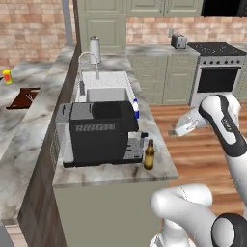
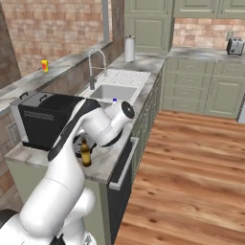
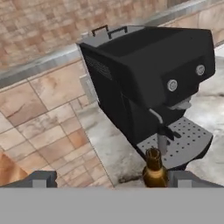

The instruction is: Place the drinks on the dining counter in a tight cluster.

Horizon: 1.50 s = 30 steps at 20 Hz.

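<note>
In the left base view the slim dark brown bottle (image 1: 149, 155) stands upright at the centre of the frame, on the front right corner of the marble tabletop (image 1: 106, 174) just beside the black coffee machine (image 1: 99, 132). The small blue-and-white bottle (image 1: 136, 108) shows just above the machine's upper right corner, at the edge of the sink (image 1: 107, 93). The short yellow drink (image 1: 6, 76) stands at the far left edge of the frame, on the dining tabletop (image 1: 21, 140), well apart from the other two. In the hand view the claw (image 3: 109, 178) sits at the bottom of the frame, its two tips spread wide, and the brown bottle's neck rises between them, nearer the right tip; whether they touch the glass I cannot tell. In the right base view the white arm (image 2: 81, 139) bends across the lower left of the frame over the brown bottle (image 2: 86, 154).
</note>
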### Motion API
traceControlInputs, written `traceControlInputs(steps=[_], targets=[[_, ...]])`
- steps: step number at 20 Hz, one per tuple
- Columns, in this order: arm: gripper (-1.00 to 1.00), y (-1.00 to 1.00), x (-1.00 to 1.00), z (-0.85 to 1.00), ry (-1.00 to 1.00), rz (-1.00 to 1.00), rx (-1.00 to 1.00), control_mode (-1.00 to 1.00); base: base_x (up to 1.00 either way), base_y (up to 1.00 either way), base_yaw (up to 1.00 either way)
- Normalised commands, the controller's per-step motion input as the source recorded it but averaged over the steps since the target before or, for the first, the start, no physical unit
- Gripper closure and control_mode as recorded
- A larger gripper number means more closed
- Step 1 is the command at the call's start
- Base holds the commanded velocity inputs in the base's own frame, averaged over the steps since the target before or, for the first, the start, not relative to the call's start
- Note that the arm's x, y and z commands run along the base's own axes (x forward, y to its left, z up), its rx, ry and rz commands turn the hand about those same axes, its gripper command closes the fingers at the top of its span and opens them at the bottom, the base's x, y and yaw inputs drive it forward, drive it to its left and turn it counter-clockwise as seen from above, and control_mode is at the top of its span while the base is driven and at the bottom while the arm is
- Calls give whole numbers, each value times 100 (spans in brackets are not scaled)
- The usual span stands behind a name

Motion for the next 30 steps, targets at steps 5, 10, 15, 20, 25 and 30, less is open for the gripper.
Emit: traceControlInputs(steps=[5,10,15,20,25,30], targets=[[-100,0,1,-16,-10,21,2,-100,0,0,0],[-100,0,0,0,-9,20,1,-100,0,0,0],[-100,-8,22,-11,-2,26,9,-100,0,0,0],[-100,-1,5,-16,0,18,7,-100,0,0,0],[-100,0,8,-45,0,0,0,-100,0,0,0],[-100,0,1,-38,0,0,0,-100,0,0,0]])
